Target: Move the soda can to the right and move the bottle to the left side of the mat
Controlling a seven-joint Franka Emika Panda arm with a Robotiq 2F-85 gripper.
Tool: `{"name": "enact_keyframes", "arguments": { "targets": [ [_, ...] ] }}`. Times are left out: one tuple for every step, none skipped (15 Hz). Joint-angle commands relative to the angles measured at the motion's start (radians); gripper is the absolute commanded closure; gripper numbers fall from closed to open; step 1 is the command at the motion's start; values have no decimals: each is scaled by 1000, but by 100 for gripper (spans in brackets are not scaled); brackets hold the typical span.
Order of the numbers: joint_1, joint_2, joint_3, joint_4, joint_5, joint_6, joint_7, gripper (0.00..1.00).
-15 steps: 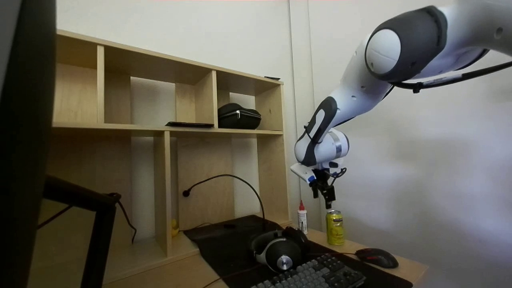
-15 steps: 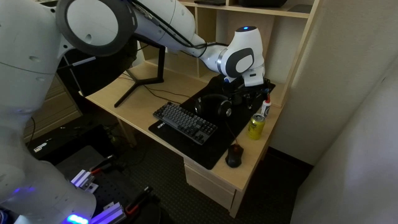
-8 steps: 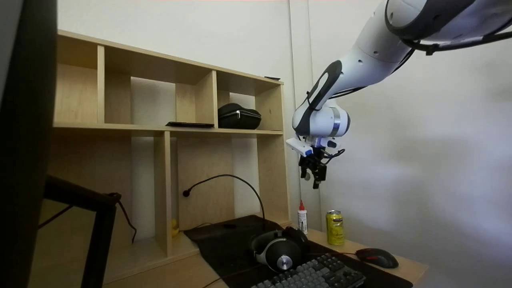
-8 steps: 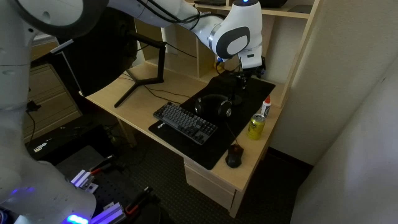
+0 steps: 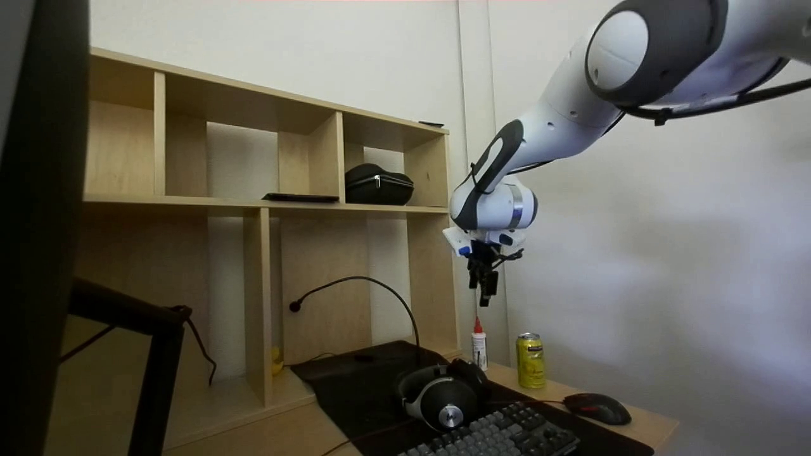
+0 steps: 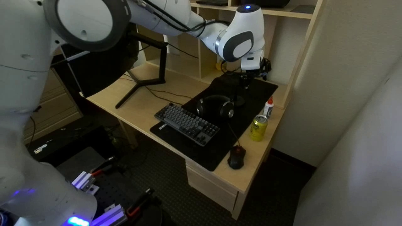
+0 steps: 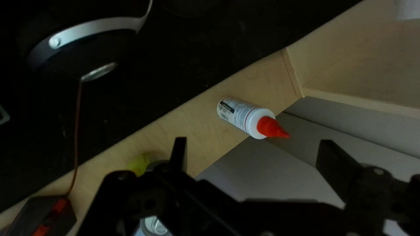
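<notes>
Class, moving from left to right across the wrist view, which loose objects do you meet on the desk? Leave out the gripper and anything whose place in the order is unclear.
Black-and-red mouse → partly hidden yellow soda can → red-capped white bottle.

There is one can (image 6: 258, 128), one bottle (image 6: 268, 110), one mat (image 6: 207, 157), one keyboard (image 6: 187, 124), one mouse (image 6: 236, 157), one pair of headphones (image 5: 447, 400).

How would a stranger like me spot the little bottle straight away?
Find the wooden desk with the big black mat. On the desk, just off the mat, the bottle stands upright between a yellow can and the shelf unit. Unlike the can, it is slim and whitish, with a pointed red cap.
</notes>
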Motion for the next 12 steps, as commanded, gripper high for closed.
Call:
{"name": "enact_keyframes", "arguments": {
  "targets": [
    [21, 186, -36, 248, 3, -51, 221, 0],
    [22, 225, -42, 300, -2, -63, 285, 0],
    [18, 259, -49, 351, -6, -84, 350, 0],
    [10, 283, -47, 401, -7, -115, 399, 0],
    [11, 201, -16, 253, -17, -42, 320, 0],
    [8, 229, -20, 297, -20, -61, 360, 0],
    [19, 246, -41, 320, -2, -69, 371, 0],
    [18, 254, -42, 335, -2, -73, 379, 0],
    [37, 274, -74, 346, -36, -46, 391, 0],
    [14, 313, -63, 408, -58, -46, 427, 0],
    [-3, 345, -64, 464, -56, -57, 458, 0],
    [-23, 374, -62, 520, -50, -72, 501, 0]
  ]
}}
